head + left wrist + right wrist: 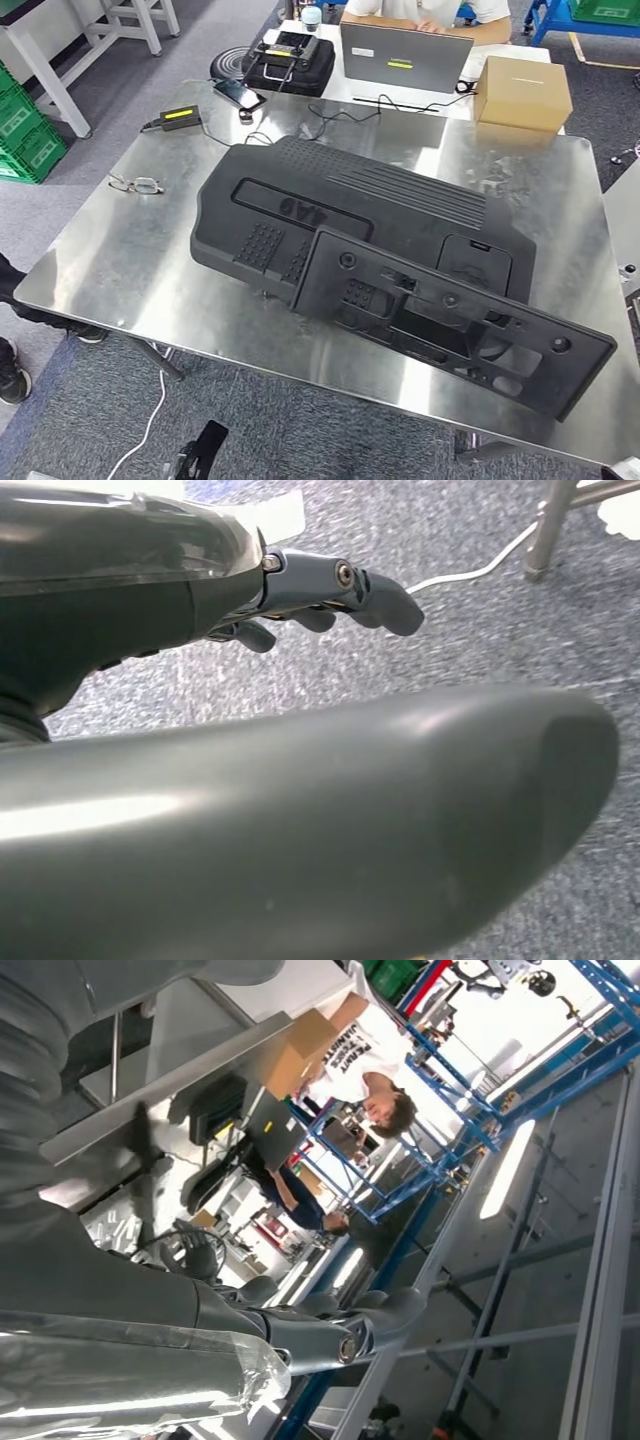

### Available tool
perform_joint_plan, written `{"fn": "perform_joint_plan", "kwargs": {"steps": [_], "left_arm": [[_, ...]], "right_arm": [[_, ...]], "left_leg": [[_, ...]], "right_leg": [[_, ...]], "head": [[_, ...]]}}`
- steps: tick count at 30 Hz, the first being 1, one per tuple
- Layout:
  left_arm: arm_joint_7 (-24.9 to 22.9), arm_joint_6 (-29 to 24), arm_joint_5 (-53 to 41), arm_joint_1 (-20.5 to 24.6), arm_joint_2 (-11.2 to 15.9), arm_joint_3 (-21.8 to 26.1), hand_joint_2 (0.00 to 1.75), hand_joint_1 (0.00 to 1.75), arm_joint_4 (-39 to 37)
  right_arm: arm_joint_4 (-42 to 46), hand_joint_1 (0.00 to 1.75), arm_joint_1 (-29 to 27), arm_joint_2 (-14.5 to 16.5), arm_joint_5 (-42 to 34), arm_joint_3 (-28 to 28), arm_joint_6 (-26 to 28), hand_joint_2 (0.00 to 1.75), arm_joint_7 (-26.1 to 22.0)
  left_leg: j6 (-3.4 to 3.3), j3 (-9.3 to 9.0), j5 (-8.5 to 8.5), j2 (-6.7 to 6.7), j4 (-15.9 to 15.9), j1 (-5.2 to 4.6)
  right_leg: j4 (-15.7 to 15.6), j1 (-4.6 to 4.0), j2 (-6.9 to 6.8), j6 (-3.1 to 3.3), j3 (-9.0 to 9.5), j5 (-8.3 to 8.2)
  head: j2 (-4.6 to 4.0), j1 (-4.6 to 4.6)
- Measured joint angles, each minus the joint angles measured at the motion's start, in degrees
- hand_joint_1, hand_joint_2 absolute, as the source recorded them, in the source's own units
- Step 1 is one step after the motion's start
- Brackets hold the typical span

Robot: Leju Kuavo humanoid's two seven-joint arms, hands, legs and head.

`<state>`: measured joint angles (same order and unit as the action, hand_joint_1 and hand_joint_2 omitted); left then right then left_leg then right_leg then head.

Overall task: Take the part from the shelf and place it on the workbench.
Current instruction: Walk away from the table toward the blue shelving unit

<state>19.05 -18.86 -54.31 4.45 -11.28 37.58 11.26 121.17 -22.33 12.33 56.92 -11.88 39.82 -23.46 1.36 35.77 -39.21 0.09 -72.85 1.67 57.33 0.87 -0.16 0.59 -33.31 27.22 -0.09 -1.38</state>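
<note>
Two parts: black moulded plastic, both lying on the workbench, well apart from either hand's fingers.
Workbench: bare metal top, reflective; carries both parts plus small items at its far edge.
Big part: wide black cover w/ ribbed strip and dotted grip patches, flat on bench centre.
Small part: long black panel w/ cut-outs and round holes, one end overlapping big part's near edge, other end toward bench's near right corner.
Laptop: grey, lid up, on white table beyond bench; a person sits behind it.
Cardboard box: closed, just beside laptop.
Black case: beyond bench's far edge, near laptop.
Left hand: hangs over grey carpet; fingers lightly curved, apart, nothing in them. In head view only a dark bit low in frame.
Right hand: fingers stretched out, loosely apart, holding nothing; bench edge and person w/ laptop lie well beyond fingertips.
Phone: dark, at bench's far edge.
Charger box: dark w/ yellow label, cable attached, far left of bench.
Glasses: on bench, left of big part, apart from it.
</note>
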Motion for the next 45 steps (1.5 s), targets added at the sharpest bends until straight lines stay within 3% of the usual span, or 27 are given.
{"fn": "perform_joint_plan", "kwargs": {"steps": [1, 2, 5, 6, 9, 10, 11, 14, 15, 16, 17, 18, 19, 21, 22, 24, 26, 28, 30, 31, 32, 33, 35, 37, 40, 42, 45], "left_arm": [[-0.01, 0.0, 0.02, -0.02, 0.0, 0.07, 0.0, 0.0, 0.0], [-0.01, 0.0, 0.03, -0.02, 0.0, 0.13, 0.0, 0.0, 0.0], [-0.02, -0.02, 0.04, 0.13, 0.0, 0.22, 0.0, 0.0, 0.0], [-0.02, -0.04, 0.04, 0.14, 0.0, 0.24, 0.0, 0.0, 0.0], [-0.05, -0.16, 0.04, 0.03, -0.02, 0.28, 0.0, 0.0, 0.0], [-0.06, -0.19, 0.04, 0.06, -0.04, 0.31, 0.0, 0.0, 0.0], [-0.06, -0.25, 0.04, 0.13, -0.07, 0.33, 0.0, 0.0, 0.0], [-0.05, -0.37, 0.01, 0.18, -0.14, 0.41, 0.0, 0.0, 0.0], [-0.05, -0.37, -0.01, 0.13, -0.15, 0.44, 0.0, 0.0, 0.0], [-0.05, -0.37, -0.02, 0.1, -0.15, 0.48, 0.0, 0.0, 0.0], [-0.05, -0.36, -0.02, 0.08, -0.15, 0.51, 0.0, 0.0, 0.0], [-0.04, -0.37, -0.02, 0.08, -0.16, 0.55, 0.0, 0.0, 0.0], [-0.04, -0.36, -0.02, 0.08, -0.19, 0.57, 0.0, 0.0, 0.0], [-0.03, -0.36, -0.02, 0.11, -0.32, 0.64, 0.0, 0.0, 0.0], [-0.03, -0.36, -0.03, 0.13, -0.39, 0.67, 0.0, 0.0, 0.0], [-0.02, -0.37, -0.03, 0.08, -0.46, 0.7, 0.0, 0.0, 0.0], [-0.03, -0.39, -0.02, -0.05, -0.49, 0.72, 0.0, 0.0, 0.0], [-0.05, -0.42, -0.02, -0.09, -0.49, 0.75, 0.0, 0.0, 0.0], [-0.05, -0.43, -0.02, -0.08, -0.48, 0.76, 0.0, 0.0, 0.0], [-0.05, -0.43, -0.02, -0.09, -0.48, 0.76, 0.0, 0.0, 0.0], [-0.05, -0.44, -0.02, -0.1, -0.48, 0.77, 0.0, 0.0, 0.0], [-0.06, -0.45, -0.02, -0.09, -0.48, 0.77, 0.0, 0.0, 0.0], [-0.05, -0.48, -0.02, 0.01, -0.44, 0.78, 0.0, 0.0, 0.0], [-0.02, -0.51, -0.02, 0.12, -0.42, 0.78, 0.0, 0.0, 0.0], [-0.01, -0.54, -0.01, -0.07, -0.42, 0.83, 0.0, 0.0, 0.0], [-0.01, -0.55, 0.02, -0.18, -0.42, 0.89, 0.0, 0.0, 0.0], [0.0, -0.55, 0.04, -0.16, -0.4, 0.98, 0.0, 0.0, 0.0]], "right_arm": [[-0.03, 0.0, 0.0, 0.05, -0.03, -0.02, 0.0, 1.75, -0.02], [-0.07, 0.0, -0.01, 0.09, -0.06, -0.02, 0.0, 1.75, -0.02], [-0.1, 0.0, -0.02, 0.24, -0.14, -0.05, -0.01, 1.75, -0.02], [-0.1, 0.0, -0.02, 0.26, -0.15, -0.05, -0.01, 1.75, -0.02], [-0.08, 0.0, -0.07, 0.29, -0.19, -0.05, 0.0, 1.75, -0.01], [-0.08, 0.0, -0.14, 0.29, -0.2, -0.05, 0.01, 1.75, 0.0], [-0.08, 0.0, -0.2, 0.29, -0.22, -0.06, 0.02, 1.75, 0.01], [-0.1, 0.0, -0.28, 0.29, -0.46, -0.07, 0.04, 1.75, 0.01], [-0.11, 0.0, -0.32, 0.28, -0.66, -0.07, 0.04, 1.75, 0.01], [-0.13, 0.0, -0.38, 0.28, -0.88, -0.07, 0.04, 1.75, 0.01], [-0.15, 0.0, -0.46, 0.28, -1.1, -0.07, 0.04, 1.75, 0.01], [-0.17, 0.0, -0.52, 0.28, -1.26, -0.07, 0.04, 1.75, 0.01], [-0.18, 0.0, -0.56, 0.28, -1.36, -0.07, 0.04, 1.75, 0.01], [-0.14, 0.0, -0.58, 0.28, -1.42, -0.04, 0.05, 1.75, 0.01], [-0.11, 0.0, -0.6, 0.28, -1.44, -0.03, 0.05, 1.75, 0.01], [-0.08, 0.0, -0.7, 0.28, -1.49, -0.03, 0.07, 1.75, 0.01], [-0.11, 0.0, -0.76, 0.31, -1.52, -0.03, 0.07, 1.75, 0.0], [-0.21, 0.0, -0.79, 0.33, -1.53, -0.05, 0.07, 1.75, -0.01], [-0.36, 0.0, -0.83, 0.34, -1.54, -0.07, 0.07, 1.75, -0.02], [-0.43, 0.0, -0.84, 0.34, -1.56, -0.07, 0.07, 1.75, -0.02], [-0.48, 0.0, -0.84, 0.34, -1.62, -0.07, 0.07, 1.75, -0.01], [-0.52, 0.0, -0.86, 0.35, -1.74, -0.07, 0.07, 1.75, -0.01], [-0.54, 0.0, -0.94, 0.38, -2.15, -0.07, 0.07, 1.75, -0.01], [-0.54, 0.0, -1.04, 0.45, -2.73, -0.07, 0.09, 1.75, -0.12], [-0.55, 0.0, -1.28, 0.6, -3.56, -0.04, 0.15, 1.75, -0.47], [-0.59, 0.0, -1.57, 0.68, -3.87, -0.03, 0.15, 1.75, -0.59], [-0.88, 0.0, -1.7, 0.73, -4.09, -0.01, 0.15, 1.75, -0.67]], "left_leg": [[-0.11, -0.21, 0.17, 0.0, -0.65, -0.06], [-0.28, -1.58, 1.41, 0.0, 1.17, -0.11], [-0.83, -8.37, 5.74, -0.05, 12.81, -0.23], [-0.96, -9.52, 6.33, -0.11, 15.07, -0.34], [-1.74, -9.22, 7.18, -0.24, 15.9, -0.71], [-2.19, -8.8, 7.66, -0.14, 15.93, -0.7], [-2.68, -8.3, 8.22, -0.02, 16.02, -0.64], [-3.59, -6.1, 10.0, 0.34, 16.0, -0.76], [-3.68, -5.3, 10.58, 0.42, 15.95, -0.9], [-3.72, -4.56, 11.11, 0.47, 15.9, -1.06], [-3.75, -3.89, 11.61, 0.49, 15.87, -1.23], [-3.76, -3.32, 12.08, 0.48, 15.86, -1.41], [-3.77, -2.87, 12.52, 0.46, 15.85, -1.53], [-3.51, -2.24, 13.36, 0.4, 15.83, -1.79], [-3.25, -2.0, 13.79, 0.4, 15.83, -1.78], [-2.55, -1.6, 14.65, 0.42, 15.94, -1.66], [-1.87, -0.98, 13.58, 0.35, 15.26, -1.54], [-1.35, 0.36, 8.81, 0.26, 10.94, -1.4], [-0.94, 2.02, 3.89, 0.26, 3.53, -1.17], [-0.75, 2.3, 3.14, 0.26, 0.7, -1.03], [-0.58, 1.8, 3.72, 0.27, -0.46, -0.88], [-0.44, 0.42, 5.19, 0.27, 0.34, -0.71], [-0.11, -4.73, 7.54, 0.26, 7.02, -0.38], [-0.31, -8.84, 6.95, 0.14, 13.64, -0.35], [-1.66, -8.94, 6.67, 0.11, 15.45, -0.68], [-2.77, -7.91, 7.81, 0.28, 15.5, -0.64], [-3.57, -5.58, 9.75, 0.43, 15.46, -0.81]], "right_leg": [[0.13, -0.12, 0.0, 0.03, -0.43, -0.25], [0.31, -0.18, 0.01, -0.04, -0.84, -0.49], [0.91, -0.27, 0.1, -0.74, -1.9, -1.23], [1.02, -0.31, 0.12, -1.08, -2.11, -1.54], [0.87, -0.15, 0.2, -2.21, -2.41, -2.71], [1.07, -0.03, 0.25, -2.57, -2.62, -2.35], [1.87, 0.07, 0.3, -2.85, -3.01, -1.11], [10.65, 0.18, 0.32, -3.48, -5.35, 6.93], [14.11, 0.18, 0.31, -3.59, -5.84, 8.75], [16.09, 0.17, 0.3, -3.61, -5.61, 9.18], [16.1, 0.11, 0.3, -3.47, -4.42, 8.49], [13.84, -0.02, 0.31, -3.15, -2.16, 7.06], [9.74, -0.27, 0.35, -2.58, 1.0, 5.63], [0.54, -0.97, 0.31, -1.3, 7.16, 4.43], [-2.39, -1.29, 0.3, -0.88, 8.91, 4.49], [-4.25, -1.54, 0.24, -0.48, 9.49, 4.3], [-4.62, -1.37, -0.06, 0.1, 8.71, 3.14], [-4.68, -1.12, -0.4, 0.62, 7.33, 1.93], [-4.09, -1.13, -0.5, 0.77, 5.49, 0.98], [-3.67, -1.11, -0.54, 0.69, 4.46, 0.52], [-3.14, -1.05, -0.56, 0.54, 3.36, 0.1], [-2.52, -0.96, -0.57, 0.35, 2.26, -0.24], [-0.84, -0.82, -0.55, -0.17, 0.06, -0.67], [0.7, -0.84, -0.52, -0.83, -1.59, -1.09], [1.21, -0.64, -0.48, -1.89, -2.52, -2.09], [2.81, -0.41, -0.36, -2.58, -3.17, 0.44], [11.81, -0.28, -0.3, -3.25, -5.01, 8.63]], "head": [[0.0, 0.0], [0.0, 0.01], [0.0, 0.03], [0.0, 0.07], [0.0, 0.1], [0.0, 0.1], [0.0, 0.17], [0.0, 0.34], [0.0, 0.33], [0.0, 0.33], [0.0, 0.32], [0.0, 0.32], [0.0, 0.32], [0.0, 0.28], [0.0, 0.26], [0.0, 0.25], [0.0, 0.22], [0.0, 0.14], [0.0, 0.11], [0.0, 0.11], [0.0, 0.11], [0.0, 0.11], [0.0, 0.09], [0.0, 0.13], [0.0, 0.18], [0.0, 0.27], [0.0, 0.41]]}}
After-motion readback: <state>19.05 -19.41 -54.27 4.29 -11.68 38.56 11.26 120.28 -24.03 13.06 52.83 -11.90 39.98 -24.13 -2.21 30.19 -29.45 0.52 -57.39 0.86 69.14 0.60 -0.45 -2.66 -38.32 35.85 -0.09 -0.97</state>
